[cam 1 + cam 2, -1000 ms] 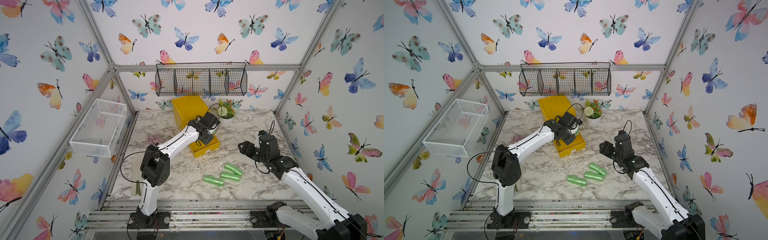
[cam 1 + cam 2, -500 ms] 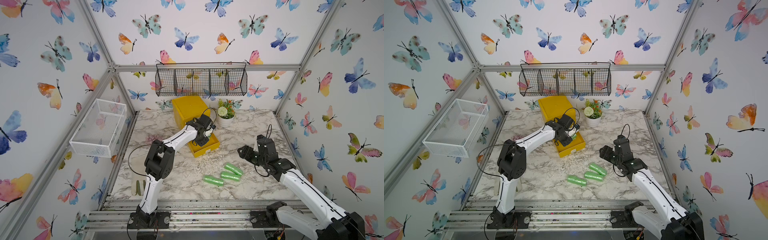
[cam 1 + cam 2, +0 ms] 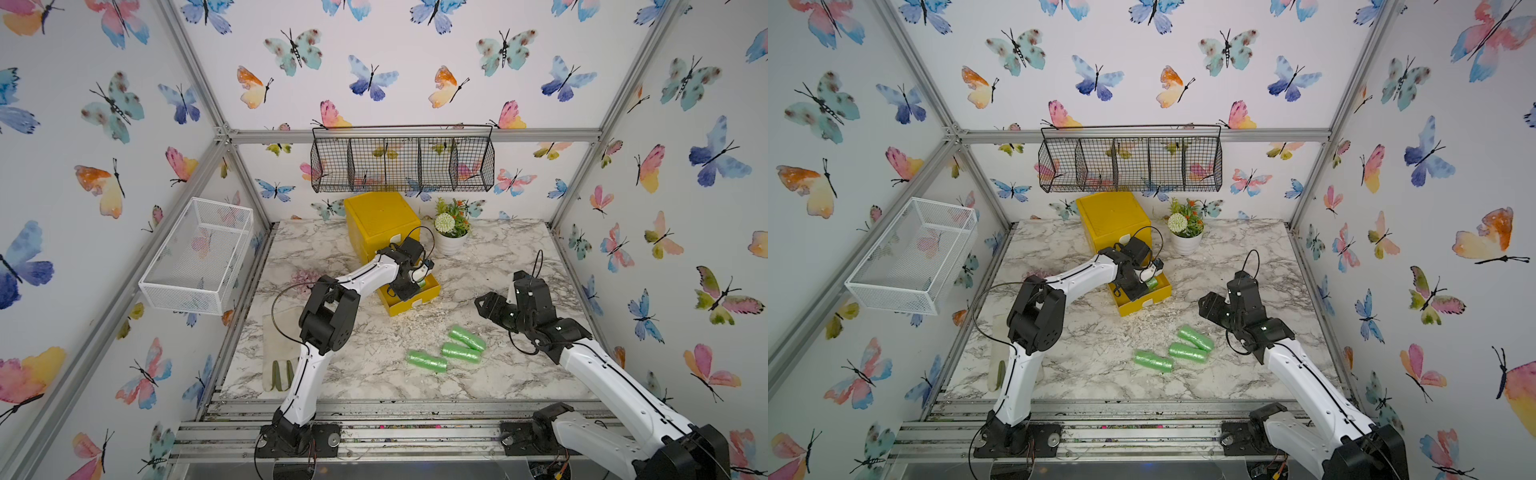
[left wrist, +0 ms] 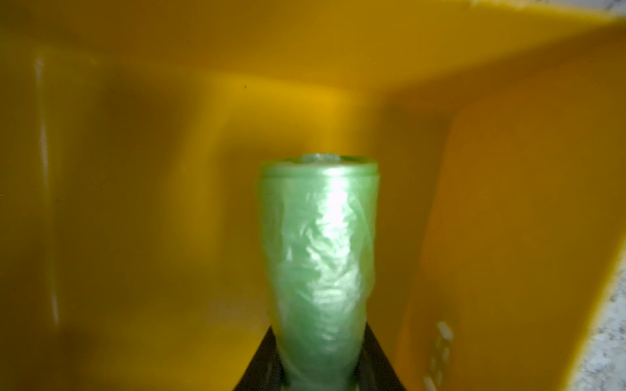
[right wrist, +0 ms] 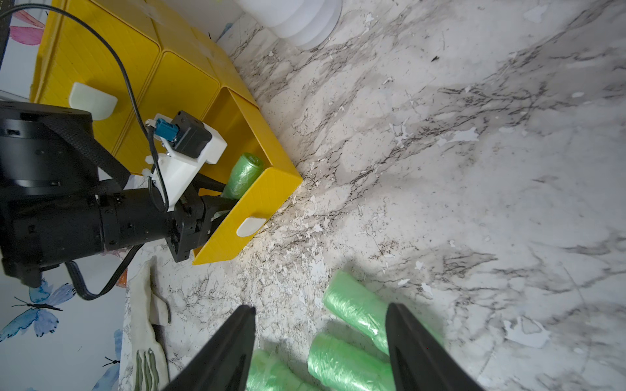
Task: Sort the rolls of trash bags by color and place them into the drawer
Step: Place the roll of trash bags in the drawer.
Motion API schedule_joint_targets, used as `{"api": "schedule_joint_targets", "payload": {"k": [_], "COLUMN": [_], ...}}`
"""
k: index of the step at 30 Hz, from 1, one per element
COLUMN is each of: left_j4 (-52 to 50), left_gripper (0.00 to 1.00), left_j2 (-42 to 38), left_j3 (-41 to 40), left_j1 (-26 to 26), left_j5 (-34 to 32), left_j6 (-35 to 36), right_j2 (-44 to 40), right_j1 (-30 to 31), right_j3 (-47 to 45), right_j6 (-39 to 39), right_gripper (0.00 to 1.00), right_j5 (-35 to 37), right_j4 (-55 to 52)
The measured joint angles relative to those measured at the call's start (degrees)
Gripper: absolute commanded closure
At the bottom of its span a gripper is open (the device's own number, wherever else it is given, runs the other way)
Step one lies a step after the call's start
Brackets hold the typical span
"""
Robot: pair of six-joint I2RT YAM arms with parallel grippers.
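The drawer is the bottom one (image 3: 415,305) (image 3: 1144,305) of the yellow chest (image 3: 380,220), pulled out onto the marble table. My left gripper (image 3: 409,291) (image 4: 320,355) reaches into it, opening around a green roll (image 4: 318,254) (image 5: 242,176) (image 3: 1151,283) that stands between its black fingers. Three more green rolls (image 3: 467,338) (image 3: 460,353) (image 3: 426,360) lie side by side on the table in front of the drawer. My right gripper (image 3: 488,309) (image 5: 320,306) hangs open just right of and above them, holding nothing. No pink or purple rolls are in view.
A white flower pot (image 3: 451,232) stands right of the chest. A glove (image 3: 276,353) lies at the table's front left, with a pink-purple flower cluster (image 3: 303,278) behind it. A white mesh basket (image 3: 199,253) and a black wire basket (image 3: 401,164) hang on the walls.
My left gripper has come down into the open drawer with the green roll. My right gripper has dropped slightly toward the rolls on the table.
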Motion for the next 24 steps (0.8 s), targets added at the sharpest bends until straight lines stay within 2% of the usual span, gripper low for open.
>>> {"api": "schedule_joint_targets", "payload": {"k": [5, 11, 24], "left_j4": [-0.15, -0.17, -0.26], "left_gripper": [0.66, 0.57, 0.57], "left_j2": [1.38, 1.79, 0.31], "left_j3": [1.81, 3.06, 3.13], "left_j1": [0.35, 0.37, 0.37], "left_j5": [0.24, 0.17, 0.13], "left_j6": [0.22, 0.28, 0.02], "right_j2": [0.00, -0.09, -0.44], "right_j1": [0.00, 0.00, 0.00], "right_j3": [-0.59, -0.59, -1.01], "right_j6": [0.02, 0.09, 0.70], "right_gripper": [0.33, 0.33, 0.33], "right_j5": [0.00, 0.00, -0.26], "right_j4": [0.00, 0.07, 0.37]}}
